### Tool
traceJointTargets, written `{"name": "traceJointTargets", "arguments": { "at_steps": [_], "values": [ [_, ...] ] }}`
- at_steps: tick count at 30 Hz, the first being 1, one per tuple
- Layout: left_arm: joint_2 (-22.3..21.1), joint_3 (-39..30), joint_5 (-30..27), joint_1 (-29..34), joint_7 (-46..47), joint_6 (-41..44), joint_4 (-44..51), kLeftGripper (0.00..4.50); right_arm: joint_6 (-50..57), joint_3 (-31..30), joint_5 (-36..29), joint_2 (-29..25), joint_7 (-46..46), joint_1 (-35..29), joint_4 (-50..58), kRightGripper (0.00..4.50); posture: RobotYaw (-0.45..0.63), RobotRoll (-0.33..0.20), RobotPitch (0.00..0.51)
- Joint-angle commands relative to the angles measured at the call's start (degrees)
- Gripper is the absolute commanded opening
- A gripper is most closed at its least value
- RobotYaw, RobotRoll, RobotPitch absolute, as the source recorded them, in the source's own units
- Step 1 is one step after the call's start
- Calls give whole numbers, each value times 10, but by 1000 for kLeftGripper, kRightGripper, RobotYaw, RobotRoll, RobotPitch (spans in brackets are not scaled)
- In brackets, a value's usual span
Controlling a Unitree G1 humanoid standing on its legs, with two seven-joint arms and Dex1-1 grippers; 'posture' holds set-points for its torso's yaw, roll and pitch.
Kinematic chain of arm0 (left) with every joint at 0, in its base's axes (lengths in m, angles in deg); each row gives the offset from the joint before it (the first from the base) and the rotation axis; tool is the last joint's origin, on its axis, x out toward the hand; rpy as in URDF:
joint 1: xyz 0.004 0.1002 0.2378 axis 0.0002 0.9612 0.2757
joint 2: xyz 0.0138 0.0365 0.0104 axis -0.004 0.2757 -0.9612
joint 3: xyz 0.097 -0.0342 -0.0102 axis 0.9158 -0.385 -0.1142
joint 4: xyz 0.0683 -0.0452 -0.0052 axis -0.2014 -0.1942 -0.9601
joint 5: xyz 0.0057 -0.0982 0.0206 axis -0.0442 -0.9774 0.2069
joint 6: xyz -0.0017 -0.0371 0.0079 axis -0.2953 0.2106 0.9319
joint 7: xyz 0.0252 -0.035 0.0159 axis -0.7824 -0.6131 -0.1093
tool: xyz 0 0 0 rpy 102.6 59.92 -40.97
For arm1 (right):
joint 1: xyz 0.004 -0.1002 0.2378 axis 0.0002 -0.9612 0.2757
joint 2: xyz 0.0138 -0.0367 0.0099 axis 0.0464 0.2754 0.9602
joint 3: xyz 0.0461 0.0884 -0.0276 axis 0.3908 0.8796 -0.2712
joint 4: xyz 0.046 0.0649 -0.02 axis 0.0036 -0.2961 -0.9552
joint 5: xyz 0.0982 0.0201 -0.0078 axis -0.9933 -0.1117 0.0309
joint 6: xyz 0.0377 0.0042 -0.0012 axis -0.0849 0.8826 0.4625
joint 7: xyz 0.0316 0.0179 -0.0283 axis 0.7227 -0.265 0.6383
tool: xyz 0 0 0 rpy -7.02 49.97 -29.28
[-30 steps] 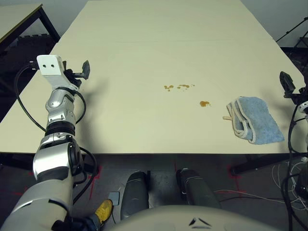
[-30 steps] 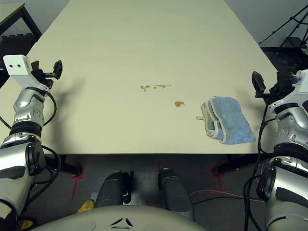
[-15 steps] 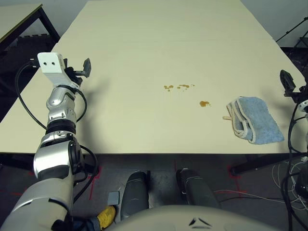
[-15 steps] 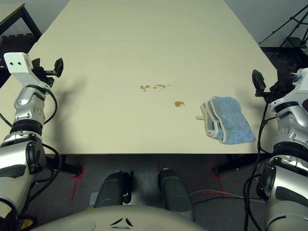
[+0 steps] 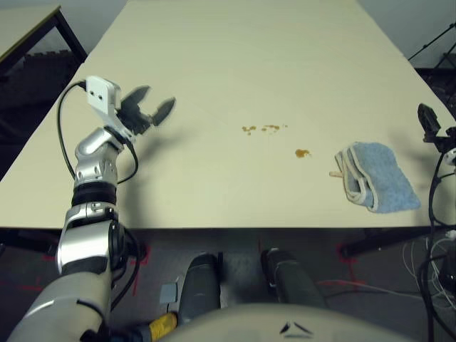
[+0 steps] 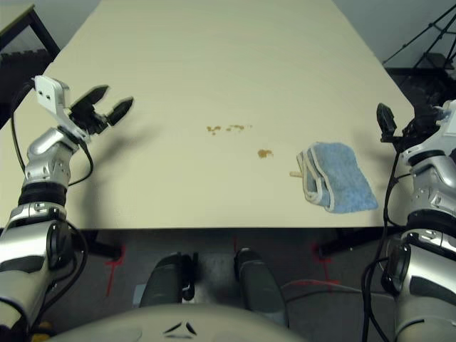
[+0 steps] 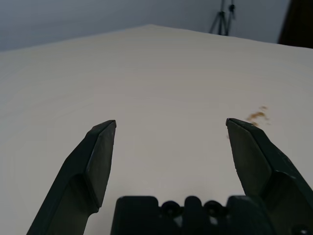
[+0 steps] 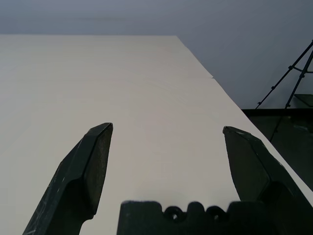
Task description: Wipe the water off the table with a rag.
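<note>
The rag [image 6: 335, 184] lay bunched and untouched near the table's [image 6: 214, 64] front edge, just inward of the right gripper [image 8: 168, 137], which hovered at the table's right edge with its jaws spread and empty. The water [image 6: 265, 153] sat as one blotch just beyond the rag, with a row of smaller drops farther toward the left gripper [image 6: 108, 100], which hung well apart from them, likewise released with nothing between its fingers. Wiping had not begun. The risk from here looked to be a shallow pinch on the soft cloth: it could slip out, or a push could nudge it over the near edge.
</note>
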Motion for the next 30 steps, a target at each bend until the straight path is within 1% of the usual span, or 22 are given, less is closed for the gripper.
{"name": "traceJointTargets", "arguments": {
  "at_steps": [1,5,12,14,17,19,22,30],
  "values": [
    [-21,30,-34,39,-71,82,85,4500,31,3,-6,-18,16,3,4,4490,-208,0,121],
    [-27,39,-35,50,-87,115,110,4500,114,-11,-12,-43,62,3,28,4490,-211,0,124],
    [-17,46,-22,46,-82,103,102,4500,359,-77,-18,-131,201,-27,126,4490,-227,0,124],
    [-14,49,-19,44,-78,98,100,4500,415,-96,-21,-154,237,-41,157,4490,-228,0,123],
    [-11,51,-16,44,-75,93,98,4500,475,-114,-24,-175,275,-61,191,4490,-227,0,120],
    [-10,52,-16,45,-73,91,99,4500,505,-126,-23,-182,294,-79,211,4490,-227,0,121],
    [-10,53,-14,46,-71,88,101,4500,522,-131,-18,-181,298,-98,225,4490,-224,0,118],
    [-10,53,-14,46,-65,88,105,4500,517,-136,-3,-158,283,-107,207,4490,-219,0,115]
  ]
}}
